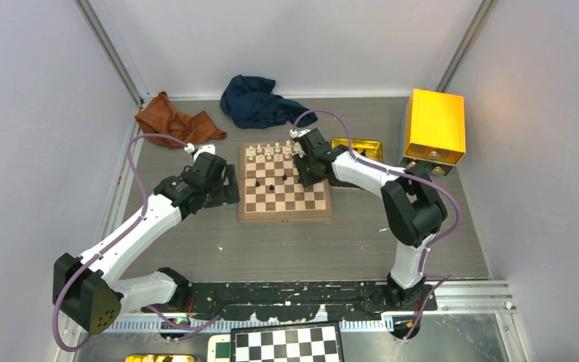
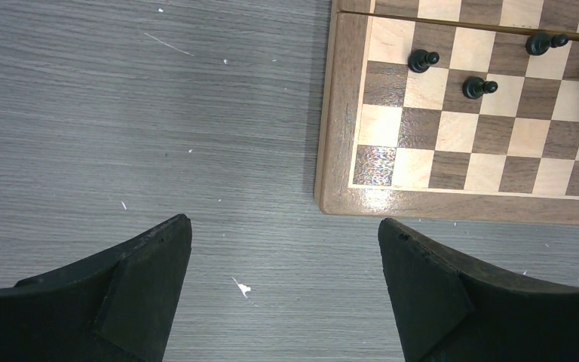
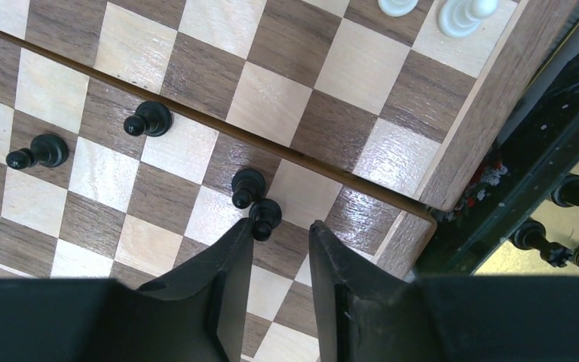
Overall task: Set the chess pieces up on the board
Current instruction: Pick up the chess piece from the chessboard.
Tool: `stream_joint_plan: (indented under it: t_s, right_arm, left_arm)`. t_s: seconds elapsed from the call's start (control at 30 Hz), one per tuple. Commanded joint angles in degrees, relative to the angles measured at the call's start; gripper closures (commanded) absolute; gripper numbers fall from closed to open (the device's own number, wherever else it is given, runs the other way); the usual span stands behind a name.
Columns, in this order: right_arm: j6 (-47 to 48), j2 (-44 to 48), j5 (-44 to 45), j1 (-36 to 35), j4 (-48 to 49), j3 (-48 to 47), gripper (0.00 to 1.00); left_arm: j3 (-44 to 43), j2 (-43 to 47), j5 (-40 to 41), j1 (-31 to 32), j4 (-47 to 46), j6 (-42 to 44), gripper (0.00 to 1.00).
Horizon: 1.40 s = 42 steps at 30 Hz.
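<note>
At the near edge, in front of the arm bases, lies a black-and-white checkered board (image 1: 286, 343). Further in, the left gripper (image 2: 285, 226) hangs over the bare grey table (image 2: 121, 113), just beside the left rim of the wooden board (image 2: 339, 113); its jaws stand wide apart and hold nothing. The wooden board lies in the middle of the table. On its squares stand a few black chess pieces (image 3: 148, 119), spread loosely near the middle seam, and two of them are close together near the right rim. The right gripper (image 3: 281, 234) is low over this right part of the board. Its jaws are apart by a narrow gap with nothing between them, and one black pawn (image 3: 265, 217) stands directly at the tip of one finger; whether it touches I cannot tell. White pieces (image 1: 271, 153) stand along the far edge of the board. Beside the far right corner lies a gold tray (image 1: 358, 145) with more black pieces in it. At the back are a brown cloth (image 1: 173, 121), a dark blue cloth (image 1: 260, 102) and a yellow box (image 1: 436, 127).
</note>
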<state>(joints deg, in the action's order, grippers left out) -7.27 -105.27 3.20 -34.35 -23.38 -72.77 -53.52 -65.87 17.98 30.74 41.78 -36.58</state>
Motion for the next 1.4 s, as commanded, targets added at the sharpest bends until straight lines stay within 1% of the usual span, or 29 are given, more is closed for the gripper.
stream_joint_plan:
  t_s: [0.0, 0.37, 0.5, 0.77, 0.93, 1.37]
  right_arm:
    - [0.9, -0.2, -0.8, -0.2, 1.4, -2.8, 0.63]
    - [1.1, -0.9, -1.4, -0.2, 1.1, -4.0, 0.71]
    - [1.2, -0.9, -1.3, -0.2, 0.7, -4.3, 0.81]
    - [1.2, 0.8, -0.5, -0.3, -0.1, -3.5, 0.92]
    - [1.1, 3.3, 0.9, -0.4, -1.0, -2.2, 0.95]
    - [-0.9, 10.4, 4.6, -0.4, -5.8, 2.0, 0.94]
  left_arm:
    - [-1.6, 0.7, 0.4, 0.2, -2.3, 0.8, 0.06]
    - [-1.5, 1.0, 0.4, 0.2, -2.1, 0.6, 0.07]
    - [-1.4, 1.1, 0.4, 0.2, -2.1, 0.5, 0.07]
    - [-1.1, 1.5, 0.5, 0.2, -1.9, 0.5, 0.07]
    - [-0.9, 1.5, 0.2, 0.2, -2.2, 0.3, 0.07]
    - [-0.2, 1.6, -0.9, 0.2, -3.0, -0.1, 0.08]
